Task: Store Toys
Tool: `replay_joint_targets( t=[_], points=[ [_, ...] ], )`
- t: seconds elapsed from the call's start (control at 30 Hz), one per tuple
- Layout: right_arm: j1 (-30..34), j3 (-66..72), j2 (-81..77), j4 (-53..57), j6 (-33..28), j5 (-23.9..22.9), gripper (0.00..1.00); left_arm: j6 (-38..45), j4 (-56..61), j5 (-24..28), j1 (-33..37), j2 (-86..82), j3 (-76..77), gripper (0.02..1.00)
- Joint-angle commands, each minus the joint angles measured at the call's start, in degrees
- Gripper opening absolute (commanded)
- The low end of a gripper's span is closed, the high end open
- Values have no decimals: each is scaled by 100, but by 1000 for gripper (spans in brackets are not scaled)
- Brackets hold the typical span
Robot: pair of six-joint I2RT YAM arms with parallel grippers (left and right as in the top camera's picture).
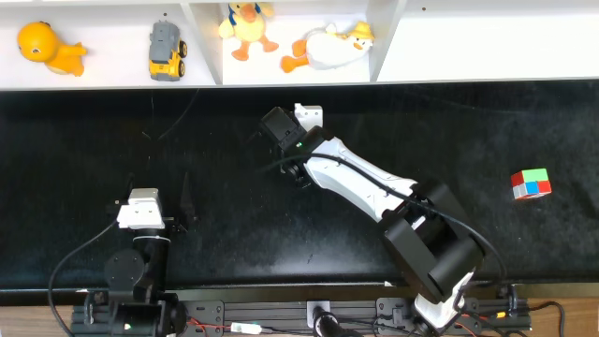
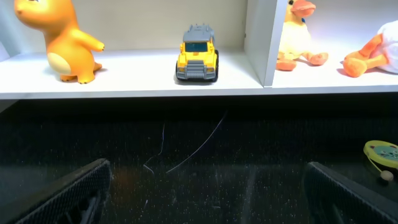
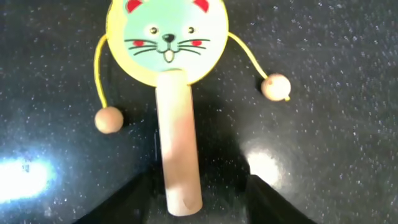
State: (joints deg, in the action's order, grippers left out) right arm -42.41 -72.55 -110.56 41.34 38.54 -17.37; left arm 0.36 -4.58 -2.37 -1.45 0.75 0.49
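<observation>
Where the right arm reaches to the middle of the top view, the right gripper (image 3: 202, 186) is held low over the black surface (image 1: 468, 122). Its fingers (image 3: 273, 199) are parted on either side of the wooden handle (image 3: 177, 155) of a cat-faced rattle drum (image 3: 168, 43) lying flat. Whether the handle is touched cannot be told. At the lower left, the left gripper (image 2: 205, 186) is spread wide and nothing is held.

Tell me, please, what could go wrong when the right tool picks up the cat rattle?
1. The wooden handle sits nearer one finger of the open right tool, so it may roll or twist when gripped.
2. The beads on loose strings could swing and catch on the shelf wall or knock the plush duck.
</observation>
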Motion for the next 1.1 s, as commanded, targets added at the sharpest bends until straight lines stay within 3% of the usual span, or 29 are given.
replay_joint_targets(
  t=[0.03,0.27,0.87,0.9,1.1],
  points=[
    [-33,-72,-153,-50,-46,-57,498,26,-22,13,15,-59,-4,996],
    [-33,-72,-153,-481,-398,-68,448,26,-22,13,15,-59,-4,996],
    [-31,-59,151,-221,-450,-66,108,26,-22,13,15,-59,-4,996],
    [-20,-15,289,-83,-455,-83,45,26,-24,13,15,-59,-4,996],
    [203,984,1462,142,-468,-90,64,26,-22,13,15,-59,-4,996]
  ],
)
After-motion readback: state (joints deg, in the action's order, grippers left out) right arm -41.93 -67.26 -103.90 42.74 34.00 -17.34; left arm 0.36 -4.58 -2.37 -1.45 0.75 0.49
